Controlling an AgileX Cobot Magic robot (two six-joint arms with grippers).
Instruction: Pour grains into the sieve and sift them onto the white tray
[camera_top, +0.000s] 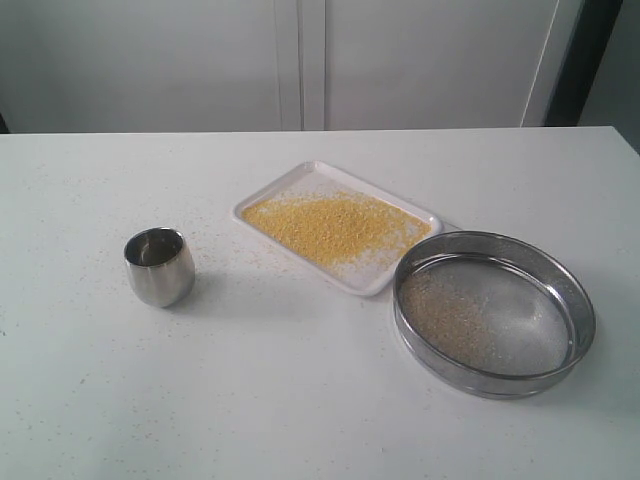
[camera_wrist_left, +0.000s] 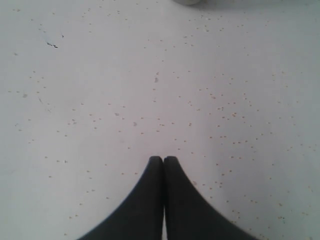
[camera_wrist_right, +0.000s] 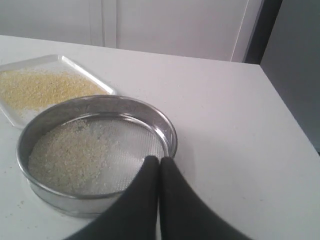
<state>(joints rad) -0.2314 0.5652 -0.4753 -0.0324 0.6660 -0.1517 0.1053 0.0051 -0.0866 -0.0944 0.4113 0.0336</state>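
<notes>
All but finished, judging by layout. Found grains (camera_top: 335, 225) spread as loose yellow layer over middle of tray (camera_top: 303, 181), thinner toward rim, with bare white at corners. Noted sieve (camera_top: 480, 382) standing flat on worktop (camera_top: 300, 410) just beside tray's near corner; cannot resolve contact. Not held over tray, so sifting judged complete rather than under way. Saw paler residue (camera_top: 445, 315) on mesh, gathered toward side nearer tray, with rest of mesh bare; confirmed in right wrist view. Logged cup (camera_top: 159, 266) upright, well apart from tray, on side opposite sieve; looks empty, though bottom not fully in view. Pouring thus judged done too. Noted many stray grains on worktop around tray and below left end effector (camera_wrist_left: 163, 159). Found left end effector closed, holding nothing, above bare speckled worktop. Found right end effector (camera_wrist_right: 160, 160) likewise closed and empty, by sieve's rim in wrist view; cannot tell whether touching. Saw neither arm in exterior view. Left to do, at a guess: nothing essential, perhaps only discarding residue or clearing spill.
</notes>
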